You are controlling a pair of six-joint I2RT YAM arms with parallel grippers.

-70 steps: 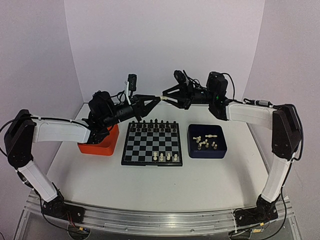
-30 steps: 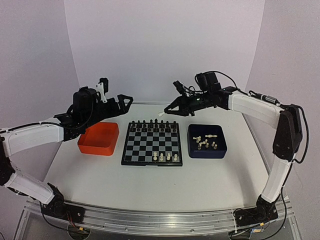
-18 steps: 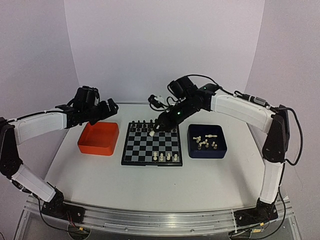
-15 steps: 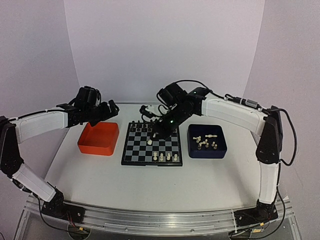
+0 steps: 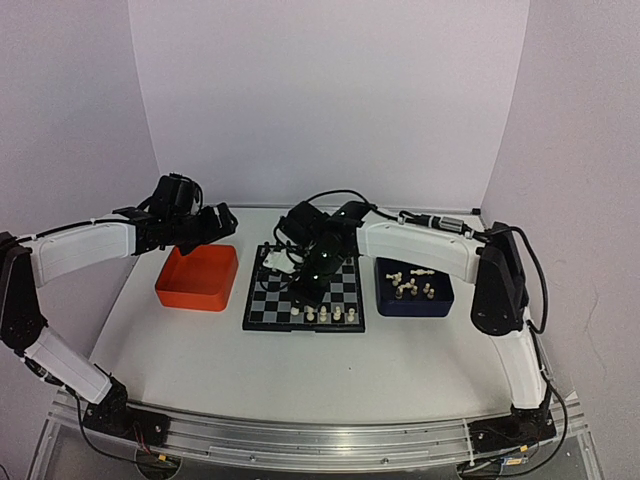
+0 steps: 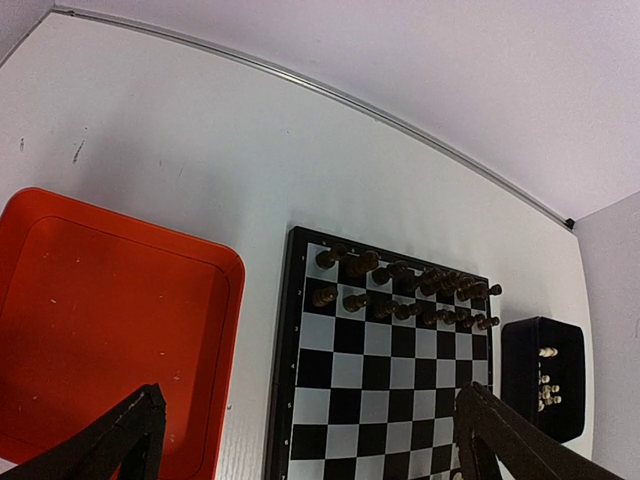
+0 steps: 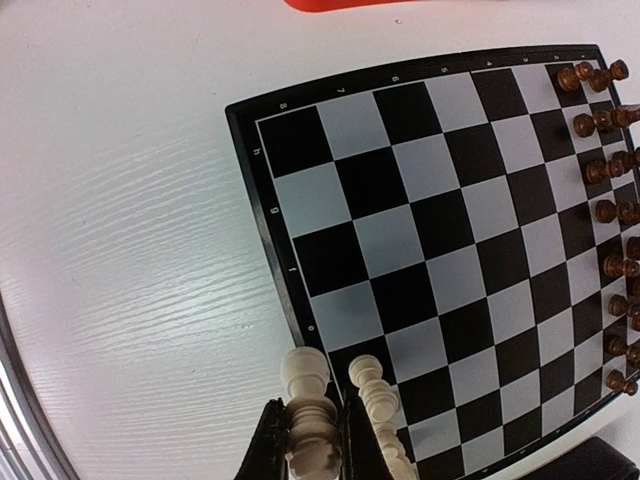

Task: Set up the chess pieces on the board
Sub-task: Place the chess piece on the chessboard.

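Space at the left of the surface (image 5: pixel 200 350) is taken by an orange tray (image 5: pixel 198 280), and above its far edge the left jaws are held spread wide with nothing between them. They are parked well apart from the squares, presumably so that the room over the play area is left to the other arm. Next to the tray, at the middle of the surface, the board (image 5: pixel 262 300) is laid square to the arms. Its two far rows are filled by upright black chessmen (image 6: pixel 400 290), so only the near rows are judged to need filling. Low over the near left part of the board, the right jaws are clenched on a cream-white chess piece (image 7: pixel 308 415), gripped by its body with its base pointing away from the wrist so that it can be stood on its base. It is held just beside a cream-white neighbour (image 7: pixel 372 390) at the board's near border; its base has not yet met a square. A short line of placed cream-white chessmen (image 5: pixel 335 315) is seen on the near row. At the right, a dark blue tray (image 5: pixel 440 300) holds the loose chess pieces (image 5: pixel 410 285), lying tumbled, near enough to be fetched by the right arm.
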